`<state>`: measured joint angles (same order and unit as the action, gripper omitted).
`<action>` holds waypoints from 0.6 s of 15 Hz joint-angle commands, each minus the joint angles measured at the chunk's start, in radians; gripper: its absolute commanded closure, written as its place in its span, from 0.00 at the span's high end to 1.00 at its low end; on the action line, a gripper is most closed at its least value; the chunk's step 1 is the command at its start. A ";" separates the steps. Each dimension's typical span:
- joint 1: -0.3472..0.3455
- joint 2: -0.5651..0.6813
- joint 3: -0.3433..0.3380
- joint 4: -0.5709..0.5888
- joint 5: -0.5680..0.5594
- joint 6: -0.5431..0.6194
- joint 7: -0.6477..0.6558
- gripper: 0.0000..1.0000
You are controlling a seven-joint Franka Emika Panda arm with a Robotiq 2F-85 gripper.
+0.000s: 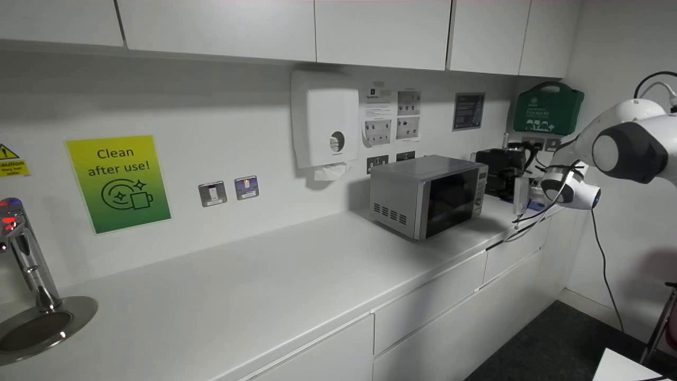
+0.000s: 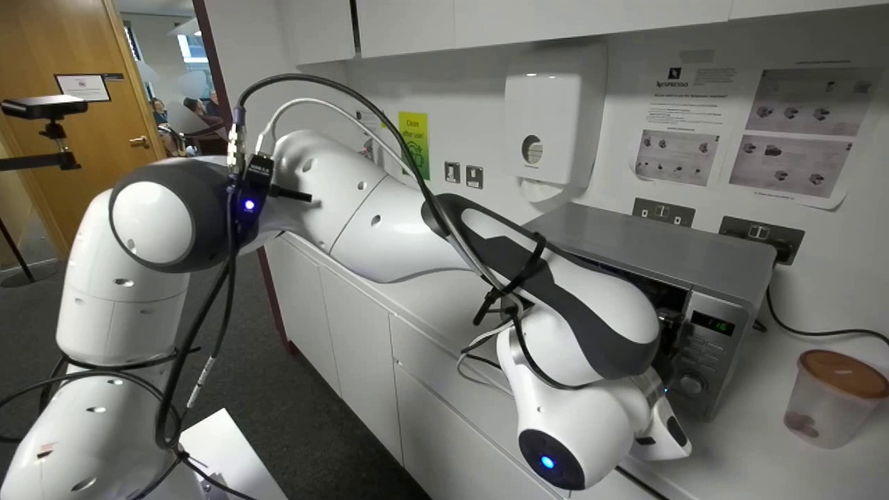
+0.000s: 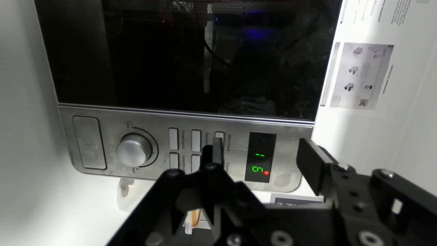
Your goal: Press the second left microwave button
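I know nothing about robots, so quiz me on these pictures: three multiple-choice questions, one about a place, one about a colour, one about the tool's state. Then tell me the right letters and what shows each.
1. Where is the white dispenser relative to the microwave?
A) lower
B) higher
C) inside it

2. What colour are the digits on the display?
A) green
B) yellow
C) blue

3. How does the tool stand?
A) shut
B) clamped on a cup
C) open

1: B, it hangs higher in both exterior views.
2: A, they glow green in the wrist view.
3: C, its fingers are spread apart in the wrist view.
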<state>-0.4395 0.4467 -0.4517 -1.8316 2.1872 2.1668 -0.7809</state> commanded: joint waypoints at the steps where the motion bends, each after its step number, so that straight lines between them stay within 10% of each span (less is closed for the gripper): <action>1: -0.024 0.055 0.006 0.080 -0.007 0.013 0.061 0.27; 5: -0.034 0.094 0.007 0.106 -0.003 0.015 0.054 0.00; 9: -0.039 0.124 0.010 0.127 -0.001 0.019 0.050 0.00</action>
<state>-0.4624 0.5429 -0.4517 -1.7549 2.1872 2.1670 -0.7559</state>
